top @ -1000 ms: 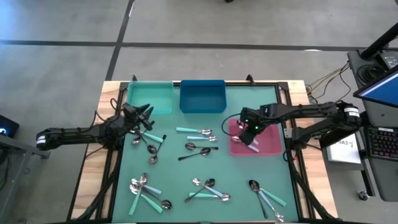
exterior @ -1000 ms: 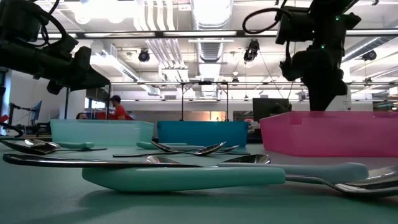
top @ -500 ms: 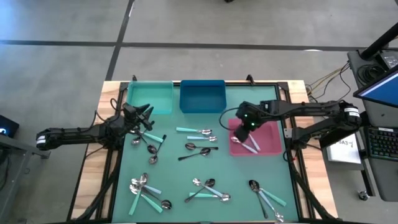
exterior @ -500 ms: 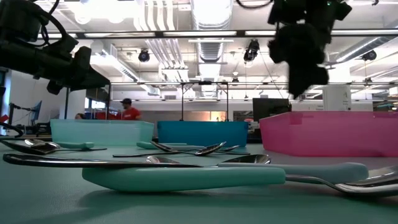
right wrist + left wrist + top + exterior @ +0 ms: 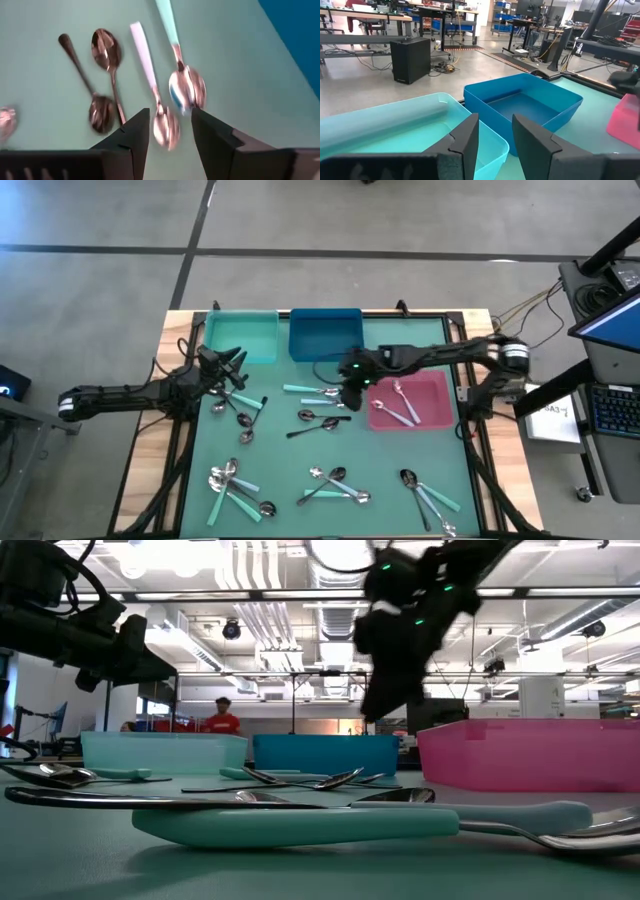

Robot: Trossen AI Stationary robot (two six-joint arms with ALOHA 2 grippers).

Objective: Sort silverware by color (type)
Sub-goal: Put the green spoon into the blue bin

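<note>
The silverware lies scattered on the green mat: spoons with turquoise handles [image 5: 303, 389], shiny silver ones [image 5: 336, 475] and dark ones [image 5: 318, 427]. Two spoons [image 5: 398, 405] lie on the floor of the pink bin [image 5: 436, 416]. My right gripper [image 5: 350, 386] hangs open above the mat, left of the pink bin. In the right wrist view its fingers [image 5: 170, 117] stand over a turquoise-handled spoon [image 5: 172, 30], a pale-handled spoon [image 5: 144, 50] and two metal spoons [image 5: 107, 50]. My left gripper [image 5: 238, 362] waits open at the far left, holding nothing.
A turquoise bin [image 5: 243, 337] and a blue bin [image 5: 325, 335] stand along the far edge. More spoon heaps lie near left [image 5: 235, 485], near middle and near right [image 5: 430, 498]. A person in red [image 5: 222, 720] shows in the room beyond.
My right gripper has risen out of the pink bin and gone toward the table's left, to above the spoons in the middle. A pale-handled spoon that was under it now lies loose in the pink bin.
</note>
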